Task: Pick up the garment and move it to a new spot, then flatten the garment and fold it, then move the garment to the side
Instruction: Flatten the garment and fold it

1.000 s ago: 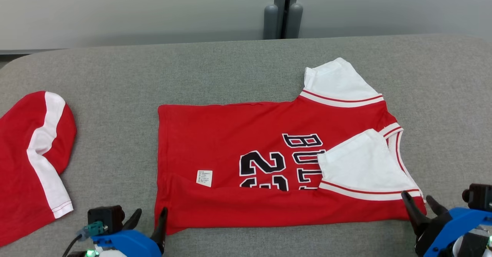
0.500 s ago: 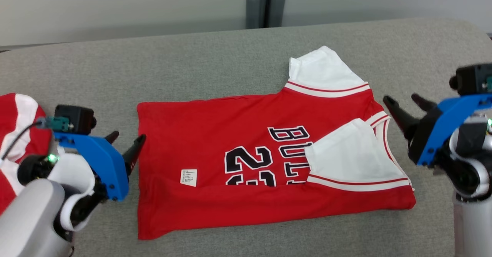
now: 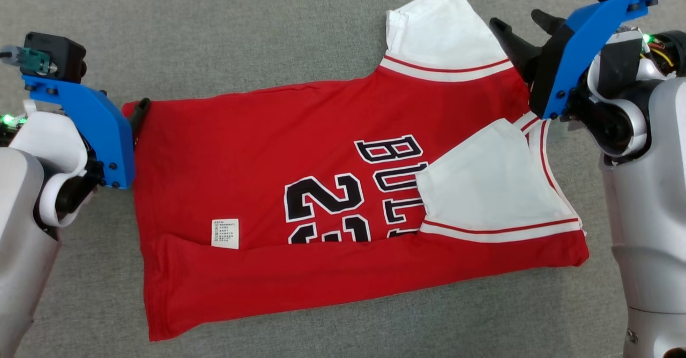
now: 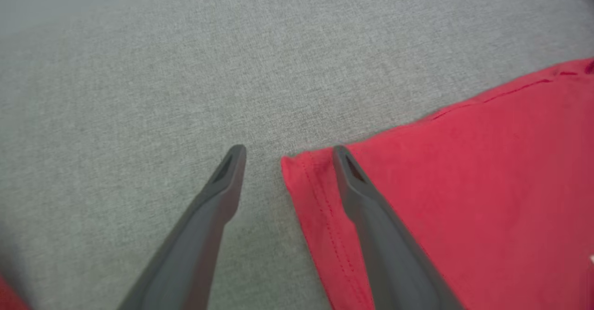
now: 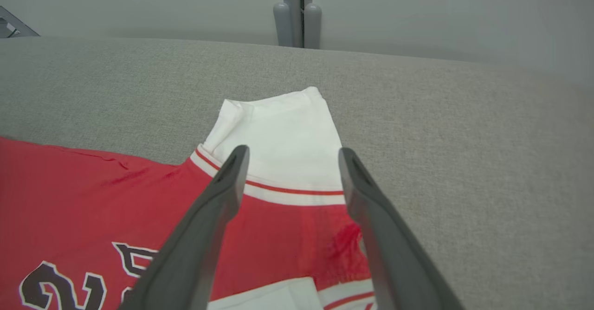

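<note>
At the left claw (image 4: 288,151), the fingers are spread wide with nothing pinched. One finger hangs over bare grey table (image 3: 268,36), the other over red cloth, and the far hem corner of the jersey (image 3: 300,186) sits right between them. Whether the tips touch the fabric, I cannot tell.

Across to the right claw (image 5: 293,151): it's spread just as wide and also empty, poised above the shoulder, its fingers framing the striped seam of the far sleeve (image 3: 439,31), which sticks out white onto the table.

Out from there, the jersey lies flat across the middle of the table, collar end toward the right arm and hem toward the left. The near sleeve (image 3: 482,186) is folded in over the chest, covering part of the black lettering (image 3: 332,202). The near edge is turned up in a long red band, a white care label (image 3: 225,233) just above its fold line. Beyond the table's far edge stands a grey post (image 5: 297,10).
</note>
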`<state>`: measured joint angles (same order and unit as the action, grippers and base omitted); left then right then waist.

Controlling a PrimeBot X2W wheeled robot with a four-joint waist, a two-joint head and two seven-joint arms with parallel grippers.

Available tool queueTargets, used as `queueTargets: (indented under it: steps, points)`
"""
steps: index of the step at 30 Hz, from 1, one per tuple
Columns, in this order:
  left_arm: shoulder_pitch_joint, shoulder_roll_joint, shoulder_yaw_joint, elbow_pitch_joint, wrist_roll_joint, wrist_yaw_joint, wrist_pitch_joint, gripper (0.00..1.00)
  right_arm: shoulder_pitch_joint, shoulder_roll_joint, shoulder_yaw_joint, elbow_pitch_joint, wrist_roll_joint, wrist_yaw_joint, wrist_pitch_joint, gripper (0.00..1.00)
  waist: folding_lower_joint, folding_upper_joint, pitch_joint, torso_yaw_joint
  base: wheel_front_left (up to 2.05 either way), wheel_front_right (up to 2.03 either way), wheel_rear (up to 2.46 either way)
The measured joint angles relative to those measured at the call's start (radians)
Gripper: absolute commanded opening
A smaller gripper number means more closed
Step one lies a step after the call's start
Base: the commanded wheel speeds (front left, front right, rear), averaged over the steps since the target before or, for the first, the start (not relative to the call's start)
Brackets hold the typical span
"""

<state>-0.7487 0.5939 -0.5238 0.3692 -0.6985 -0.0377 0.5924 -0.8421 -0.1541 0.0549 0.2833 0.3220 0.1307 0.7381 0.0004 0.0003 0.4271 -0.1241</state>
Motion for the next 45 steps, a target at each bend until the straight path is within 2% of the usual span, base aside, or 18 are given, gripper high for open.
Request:
queueTargets:
  steps: [6,13,14,15,16,22,28,33,43,44,45]
  points:
    - [-0.035,-0.009,-0.007,0.049,-0.007,-0.016,0.011,1.00,-0.038,-0.012,0.043,0.058,0.035,0.000,-0.046,1.00,-0.0002,0.0000,0.056,-0.007,0.00,0.00,0.00]
    - [-0.041,-0.008,-0.004,0.049,-0.035,-0.024,0.039,1.00,-0.049,-0.032,0.063,0.103,0.067,0.000,-0.071,1.00,-0.0004,-0.0001,0.068,-0.003,0.00,0.00,0.00]
    - [-0.041,-0.008,-0.005,0.046,-0.044,-0.025,0.052,0.63,-0.051,-0.034,0.063,0.110,0.068,0.000,-0.072,1.00,-0.0004,0.0000,0.070,-0.002,0.00,0.00,0.00]
    - [-0.042,-0.009,-0.005,0.042,-0.052,-0.025,0.065,0.40,-0.056,-0.038,0.064,0.115,0.068,0.000,-0.072,1.00,-0.0005,-0.0001,0.072,0.000,0.00,0.00,0.00]
    - [-0.042,-0.009,-0.006,0.037,-0.057,-0.024,0.077,0.00,-0.062,-0.042,0.062,0.120,0.068,0.000,-0.073,1.00,-0.0005,-0.0003,0.075,0.002,0.00,0.00,0.00]
    - [-0.040,-0.019,-0.020,-0.012,-0.049,-0.019,0.070,0.00,-0.118,-0.062,0.057,0.166,0.059,0.000,-0.070,1.00,-0.0005,-0.0003,0.100,0.025,0.00,0.00,0.00]
    - [-0.057,-0.052,-0.050,-0.057,-0.016,-0.035,0.015,0.00,-0.240,-0.098,-0.017,0.274,-0.051,0.000,-0.099,1.00,-0.0005,-0.0004,0.139,0.079,0.00,0.00,0.00]
    - [-0.089,-0.097,-0.080,-0.075,-0.004,-0.052,-0.021,0.00,-0.300,-0.096,-0.074,0.370,-0.142,0.000,-0.104,1.00,-0.0004,-0.0003,0.176,0.142,0.00,0.00,0.00]
    - [-0.132,-0.155,-0.114,-0.073,-0.013,-0.074,-0.086,0.00,-0.350,-0.100,-0.127,0.449,-0.234,0.000,-0.097,1.00,-0.0005,-0.0004,0.235,0.230,0.00,0.00,0.00]
    - [-0.135,-0.155,-0.118,-0.072,-0.013,-0.076,-0.090,0.00,-0.351,-0.100,-0.127,0.454,-0.239,0.000,-0.094,0.62,-0.0005,-0.0004,0.237,0.232,0.00,0.00,0.00]
    - [-0.135,-0.154,-0.120,-0.071,-0.014,-0.077,-0.093,0.00,-0.354,-0.101,-0.126,0.457,-0.244,0.000,-0.092,0.36,-0.0004,-0.0004,0.236,0.232,0.00,0.00,0.00]
